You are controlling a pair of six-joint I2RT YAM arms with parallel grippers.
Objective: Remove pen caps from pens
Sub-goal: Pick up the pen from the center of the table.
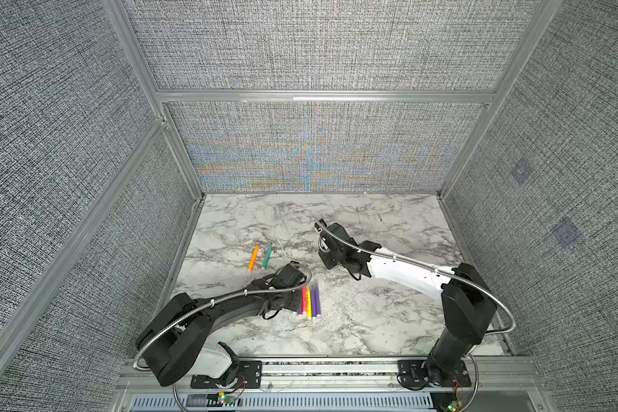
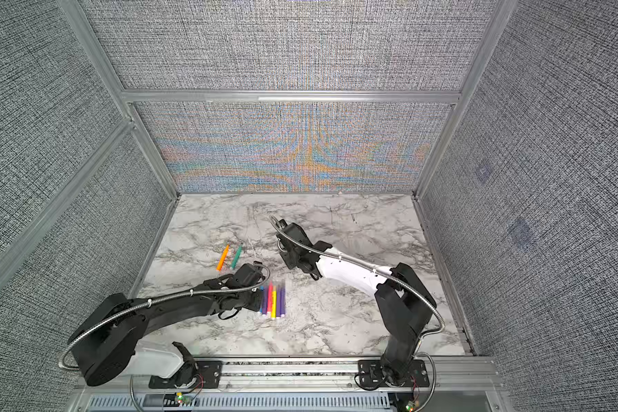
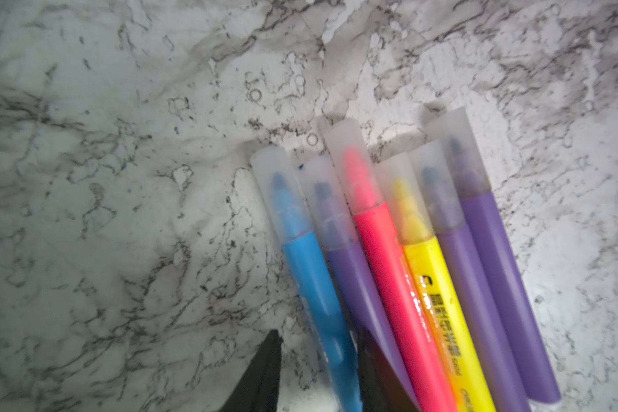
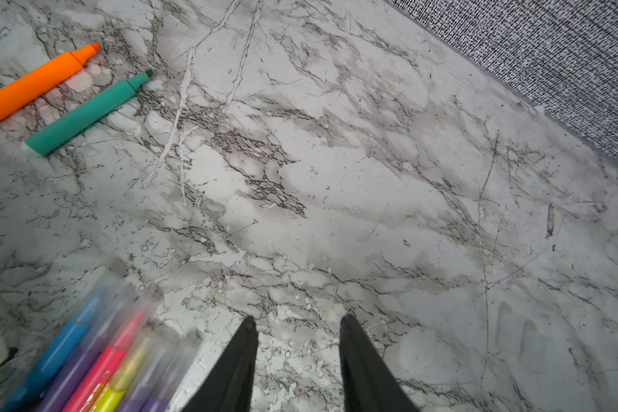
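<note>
Walls (image 1: 318, 46) of grey fabric enclose the marble bench (image 1: 371, 321). Right claw (image 4: 298, 319), open and empty, hangs far-centre. Left claw (image 3: 318, 333), part open, straddles blue pen (image 3: 311, 278) among six pens (image 1: 309, 301) with caps (image 3: 350, 160) on, near-centre; orange pen (image 1: 253, 257) and green pen (image 1: 267, 257) lie bare farther left.

Six capped pens (image 3: 389, 285) lie side by side: blue, purple, red, yellow, two purple, all with frosted clear caps (image 3: 350, 157) on. Well apart, orange pen (image 4: 36, 85) and green pen (image 4: 86, 114) lie uncapped, tips bare.

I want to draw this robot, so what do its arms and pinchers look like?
The left arm and right arm are chunky and black, each with a white section. A ribbed silver hose runs along each. The fingers are black pointed wedges.
</note>
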